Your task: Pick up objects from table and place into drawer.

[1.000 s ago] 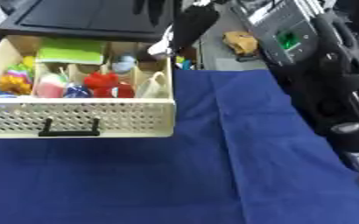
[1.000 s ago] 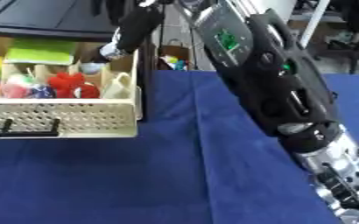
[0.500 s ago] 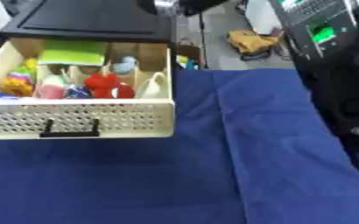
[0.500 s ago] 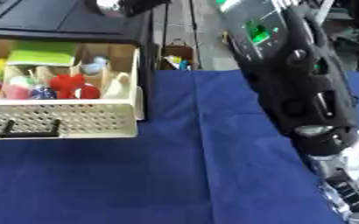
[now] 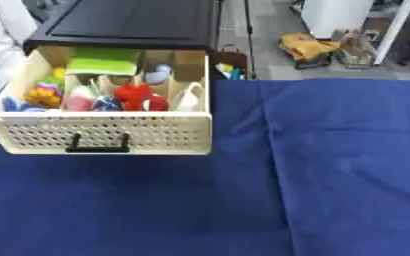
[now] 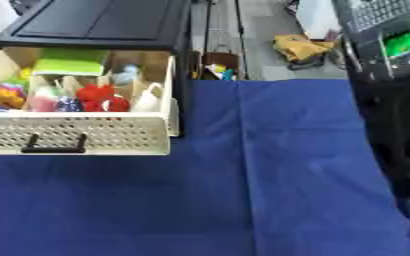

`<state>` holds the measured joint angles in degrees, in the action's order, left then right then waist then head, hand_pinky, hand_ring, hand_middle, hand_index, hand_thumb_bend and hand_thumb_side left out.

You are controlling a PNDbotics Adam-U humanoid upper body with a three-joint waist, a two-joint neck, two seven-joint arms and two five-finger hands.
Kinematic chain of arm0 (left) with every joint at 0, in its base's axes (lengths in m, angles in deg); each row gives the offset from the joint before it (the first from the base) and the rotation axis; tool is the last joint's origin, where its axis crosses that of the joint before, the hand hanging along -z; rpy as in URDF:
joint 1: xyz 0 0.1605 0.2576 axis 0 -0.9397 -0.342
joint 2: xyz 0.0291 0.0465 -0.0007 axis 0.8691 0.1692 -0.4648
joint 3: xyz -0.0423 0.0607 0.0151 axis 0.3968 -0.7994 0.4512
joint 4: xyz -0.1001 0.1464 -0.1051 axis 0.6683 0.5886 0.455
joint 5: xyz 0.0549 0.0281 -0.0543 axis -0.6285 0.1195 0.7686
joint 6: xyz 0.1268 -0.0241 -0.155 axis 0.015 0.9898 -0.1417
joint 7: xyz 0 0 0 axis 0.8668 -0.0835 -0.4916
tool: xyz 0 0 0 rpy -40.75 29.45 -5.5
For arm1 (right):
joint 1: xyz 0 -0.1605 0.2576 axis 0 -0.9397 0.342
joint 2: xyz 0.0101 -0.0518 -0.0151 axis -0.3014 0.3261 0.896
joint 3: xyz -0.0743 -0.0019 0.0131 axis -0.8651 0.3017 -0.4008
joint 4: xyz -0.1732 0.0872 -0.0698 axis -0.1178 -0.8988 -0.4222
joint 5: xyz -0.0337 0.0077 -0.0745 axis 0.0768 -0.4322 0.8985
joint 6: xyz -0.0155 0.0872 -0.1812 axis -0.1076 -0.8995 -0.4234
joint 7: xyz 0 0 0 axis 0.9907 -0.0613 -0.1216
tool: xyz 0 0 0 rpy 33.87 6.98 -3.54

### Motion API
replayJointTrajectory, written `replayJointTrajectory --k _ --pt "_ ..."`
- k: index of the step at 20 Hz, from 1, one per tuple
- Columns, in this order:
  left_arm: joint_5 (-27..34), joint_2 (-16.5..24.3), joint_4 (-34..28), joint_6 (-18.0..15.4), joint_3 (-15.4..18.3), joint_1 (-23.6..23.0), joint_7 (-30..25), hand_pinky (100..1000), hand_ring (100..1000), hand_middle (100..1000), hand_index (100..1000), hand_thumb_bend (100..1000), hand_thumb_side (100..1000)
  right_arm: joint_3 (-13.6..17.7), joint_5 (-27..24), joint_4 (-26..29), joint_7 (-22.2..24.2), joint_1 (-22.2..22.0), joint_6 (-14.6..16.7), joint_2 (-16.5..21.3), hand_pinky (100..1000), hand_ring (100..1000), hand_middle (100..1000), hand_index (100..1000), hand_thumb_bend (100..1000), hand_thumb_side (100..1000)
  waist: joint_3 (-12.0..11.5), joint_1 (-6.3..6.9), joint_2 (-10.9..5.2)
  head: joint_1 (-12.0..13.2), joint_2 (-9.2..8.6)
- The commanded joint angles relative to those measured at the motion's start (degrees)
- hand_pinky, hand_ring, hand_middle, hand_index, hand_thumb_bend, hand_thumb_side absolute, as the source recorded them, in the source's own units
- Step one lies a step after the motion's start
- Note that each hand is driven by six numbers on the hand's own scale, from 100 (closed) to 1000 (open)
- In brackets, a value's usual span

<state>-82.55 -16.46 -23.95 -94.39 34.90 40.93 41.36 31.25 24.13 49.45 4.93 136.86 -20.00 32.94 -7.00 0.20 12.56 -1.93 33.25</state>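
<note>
A cream perforated drawer (image 5: 103, 135) with a black handle (image 5: 96, 149) stands pulled out of a black cabinet (image 5: 130, 22) at the upper left. Its compartments hold a flat green thing (image 5: 103, 62), a red toy (image 5: 138, 97), a white piece (image 5: 189, 97), a grey-blue piece (image 5: 159, 74) and yellow-orange things (image 5: 44, 92). Only my right arm (image 6: 392, 100), black with a green light (image 6: 399, 44), shows, along the right edge of the right eye view. Neither hand appears in either view.
A blue cloth (image 5: 313, 175) covers the table in front of and to the right of the drawer. Behind the table's far edge, a dark bin (image 5: 229, 70) holds small coloured things. A yellow-orange bundle (image 5: 306, 46) lies on the floor.
My right arm, whose hand was above the drawer's back right corner, has risen and drawn away to the right. The hand has left the view. The drawer has not moved.
</note>
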Motion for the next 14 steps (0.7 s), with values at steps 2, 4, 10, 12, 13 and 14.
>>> replayJointTrajectory --k 2,4,10,12,13,14 --pt "-6.6 7.2 -0.7 2.7 -1.8 -1.4 -4.7 355 596 686 857 387 1000 1.9 -1.6 5.4 -4.5 -0.8 -1.0 2.6 523 649 537 754 286 723 0.2 0.92 -1.32 1.1 0.48" --pt "-9.3 9.1 -0.7 3.5 -2.7 -2.0 -8.1 374 595 694 871 367 1000 2.4 -1.9 7.4 -5.7 -1.7 -1.5 3.2 525 654 540 755 281 725 0.3 1.21 -1.48 1.3 0.56" --pt "-12.0 15.1 -0.7 4.3 -6.5 -5.2 -18.9 418 642 744 906 358 1000 4.4 -2.5 9.0 -9.9 -3.9 -0.9 4.3 526 659 543 755 272 725 0.7 2.13 -1.94 1.8 0.62" --pt "-9.7 16.8 -0.7 4.4 -8.2 -6.5 -21.6 436 655 752 914 357 1000 4.9 -2.6 9.0 -11.5 -4.7 -0.4 4.6 527 660 543 754 272 727 0.9 2.39 -2.02 1.9 0.64" --pt "-8.6 17.5 -0.7 4.6 -8.9 -6.9 -22.8 442 658 756 918 346 1000 5.1 -2.5 9.0 -12.4 -5.0 -0.1 4.8 529 663 544 753 265 734 0.9 2.51 -2.04 1.9 0.66" --pt "-7.5 18.3 -0.7 5.0 -9.6 -7.4 -23.7 447 659 758 919 338 1000 5.4 -2.3 9.0 -13.6 -5.4 0.4 4.9 531 666 546 755 256 738 1.0 2.65 -2.03 1.9 0.65"
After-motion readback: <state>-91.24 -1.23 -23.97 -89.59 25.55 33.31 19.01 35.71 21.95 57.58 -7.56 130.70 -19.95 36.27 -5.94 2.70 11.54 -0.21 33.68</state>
